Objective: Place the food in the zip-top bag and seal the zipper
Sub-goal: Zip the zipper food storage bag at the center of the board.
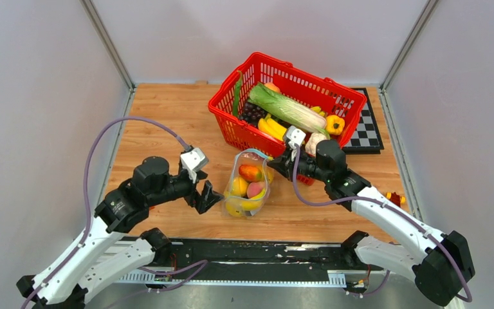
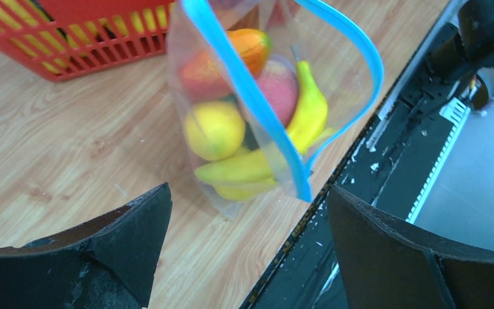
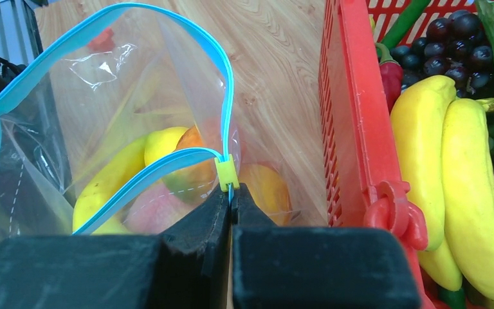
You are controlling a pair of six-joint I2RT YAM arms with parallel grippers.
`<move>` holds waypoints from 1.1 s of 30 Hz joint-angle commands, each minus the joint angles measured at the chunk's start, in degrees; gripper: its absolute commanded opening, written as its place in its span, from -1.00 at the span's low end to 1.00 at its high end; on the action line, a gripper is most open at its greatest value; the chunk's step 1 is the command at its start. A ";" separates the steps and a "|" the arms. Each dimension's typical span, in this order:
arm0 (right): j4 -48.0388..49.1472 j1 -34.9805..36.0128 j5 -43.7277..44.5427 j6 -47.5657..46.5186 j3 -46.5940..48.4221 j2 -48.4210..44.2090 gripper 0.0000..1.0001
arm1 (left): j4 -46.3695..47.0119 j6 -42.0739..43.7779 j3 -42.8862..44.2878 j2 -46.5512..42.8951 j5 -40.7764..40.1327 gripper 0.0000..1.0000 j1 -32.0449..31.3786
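Note:
The clear zip-top bag (image 1: 249,187) stands on the wood table in front of the basket, its mouth open. Inside lie the food pieces: a banana (image 2: 309,106), a yellow round fruit (image 2: 213,129), a pinkish peach (image 2: 278,87) and an orange piece (image 1: 250,172). The teal zipper (image 3: 167,161) gapes in a loop, with a yellow slider (image 3: 227,172) at its end. My right gripper (image 3: 231,193) is shut on the zipper end just below the slider. My left gripper (image 1: 207,196) is open and empty, left of the bag, not touching it.
A red plastic basket (image 1: 344,96) behind the bag holds a long green-white cabbage (image 1: 286,108), grapes, yellow bananas (image 3: 469,187) and a yellow pepper. A checkerboard (image 1: 368,132) lies at its right. A small red-yellow toy (image 1: 395,198) lies at the right edge. A black rail runs along the near edge.

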 commanded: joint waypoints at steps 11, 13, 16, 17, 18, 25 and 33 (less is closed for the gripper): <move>1.62 -0.34 -2.02 2.49 3.07 -0.20 -1.00 | 1.42 2.44 -1.12 0.57 -17.82 0.90 -20.01; 1.79 -0.35 -2.28 2.69 3.14 -0.05 -1.00 | 1.23 2.64 -1.14 2.06 -19.55 0.86 -21.68; 1.43 -0.31 -2.34 2.57 3.33 -0.07 -1.00 | 0.81 2.75 -0.89 4.87 -24.75 0.80 -24.44; 1.31 -0.37 -2.34 2.60 3.34 -0.16 -1.00 | 0.88 2.56 -0.80 5.65 -26.44 0.74 -25.06; 1.35 -0.33 -2.35 2.53 3.33 -0.20 -1.00 | 0.83 2.43 -0.59 6.37 -27.68 0.67 -25.38; 1.27 -0.31 -2.43 2.46 3.22 -0.31 -1.00 | 1.44 2.05 -0.74 6.06 -30.53 0.24 -25.98; 1.11 -0.32 -2.69 2.57 3.34 -0.40 -1.00 | 0.74 1.61 -0.44 9.02 -29.83 -0.28 -26.44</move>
